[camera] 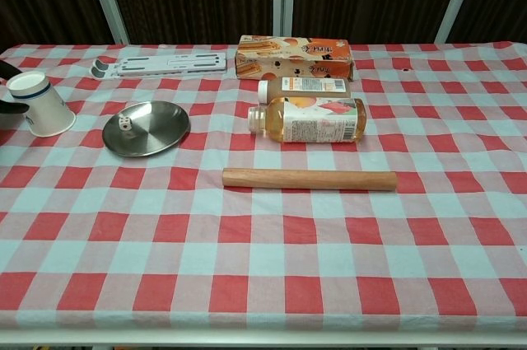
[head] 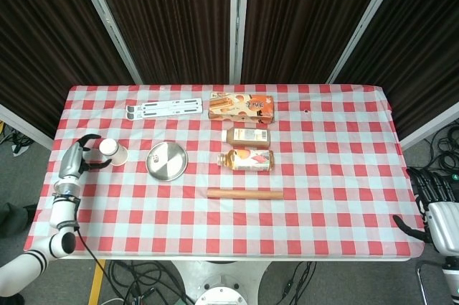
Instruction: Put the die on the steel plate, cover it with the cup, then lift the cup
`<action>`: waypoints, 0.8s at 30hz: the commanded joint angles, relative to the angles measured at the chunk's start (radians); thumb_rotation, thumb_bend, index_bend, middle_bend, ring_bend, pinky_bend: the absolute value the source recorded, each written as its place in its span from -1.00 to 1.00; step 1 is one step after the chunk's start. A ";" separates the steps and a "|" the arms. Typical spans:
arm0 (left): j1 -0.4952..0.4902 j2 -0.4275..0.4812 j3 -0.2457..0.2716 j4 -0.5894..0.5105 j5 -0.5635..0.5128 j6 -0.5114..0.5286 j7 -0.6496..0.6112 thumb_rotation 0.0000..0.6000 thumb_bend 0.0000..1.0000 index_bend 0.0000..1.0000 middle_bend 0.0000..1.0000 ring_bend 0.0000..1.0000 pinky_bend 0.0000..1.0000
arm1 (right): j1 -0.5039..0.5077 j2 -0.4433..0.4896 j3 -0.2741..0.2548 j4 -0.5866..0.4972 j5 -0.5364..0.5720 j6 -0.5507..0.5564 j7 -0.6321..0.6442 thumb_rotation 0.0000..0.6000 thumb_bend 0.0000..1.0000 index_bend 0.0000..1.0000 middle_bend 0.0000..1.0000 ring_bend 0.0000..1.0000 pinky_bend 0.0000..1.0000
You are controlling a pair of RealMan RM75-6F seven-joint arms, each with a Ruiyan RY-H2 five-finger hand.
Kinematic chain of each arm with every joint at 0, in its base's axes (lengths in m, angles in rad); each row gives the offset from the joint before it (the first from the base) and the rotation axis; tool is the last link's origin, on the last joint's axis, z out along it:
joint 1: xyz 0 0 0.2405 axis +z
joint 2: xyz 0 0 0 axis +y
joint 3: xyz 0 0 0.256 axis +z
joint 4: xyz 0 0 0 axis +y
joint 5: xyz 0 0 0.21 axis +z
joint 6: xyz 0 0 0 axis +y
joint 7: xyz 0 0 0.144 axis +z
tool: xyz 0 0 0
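A white paper cup (head: 112,151) (camera: 41,105) stands mouth down on the checked cloth, left of the steel plate (head: 166,159) (camera: 156,132). The small white die (camera: 123,123) lies on the plate, near its left side. My left hand (head: 79,158) is just left of the cup with its fingers spread and curved toward it. Dark fingertips (camera: 11,95) show at the cup's side in the chest view; I cannot tell whether they touch it. My right hand (head: 436,212) hangs off the table's near right corner, fingers apart, holding nothing.
A wooden rolling pin (camera: 309,179) lies in the middle. Behind it lie a juice bottle (camera: 309,119), a smaller bottle (camera: 305,85) and an orange box (camera: 294,56). A white folding stand (camera: 160,63) lies at the back left.
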 commanded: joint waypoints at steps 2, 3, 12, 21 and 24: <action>-0.014 -0.009 -0.009 0.013 0.020 -0.034 -0.059 1.00 -0.68 -0.47 -0.61 -0.75 -0.48 | -0.002 -0.002 0.000 -0.001 0.004 -0.002 -0.002 1.00 -0.76 -1.00 -0.82 -1.00 -1.00; -0.016 -0.011 -0.009 0.017 0.025 -0.037 -0.064 1.00 -0.68 -0.47 -0.60 -0.75 -0.48 | -0.002 -0.002 -0.001 -0.001 0.004 -0.002 -0.002 1.00 -0.76 -1.00 -0.82 -1.00 -1.00; -0.027 -0.012 -0.008 0.015 0.054 -0.038 -0.080 1.00 -0.68 -0.40 -0.51 -0.73 -0.48 | -0.003 -0.001 0.001 -0.006 0.007 -0.002 -0.006 1.00 -0.75 -1.00 -0.82 -1.00 -1.00; -0.027 -0.023 -0.017 0.029 0.017 -0.022 0.006 1.00 -0.39 0.00 -0.19 -0.55 -0.36 | -0.002 -0.003 0.001 0.001 0.005 -0.005 0.001 1.00 -0.75 -1.00 -0.82 -1.00 -1.00; -0.025 -0.008 -0.017 -0.012 0.030 -0.004 0.012 1.00 -0.36 0.08 -0.06 -0.45 -0.31 | 0.000 -0.004 0.000 0.005 0.002 -0.006 0.005 1.00 -0.75 -1.00 -0.82 -1.00 -1.00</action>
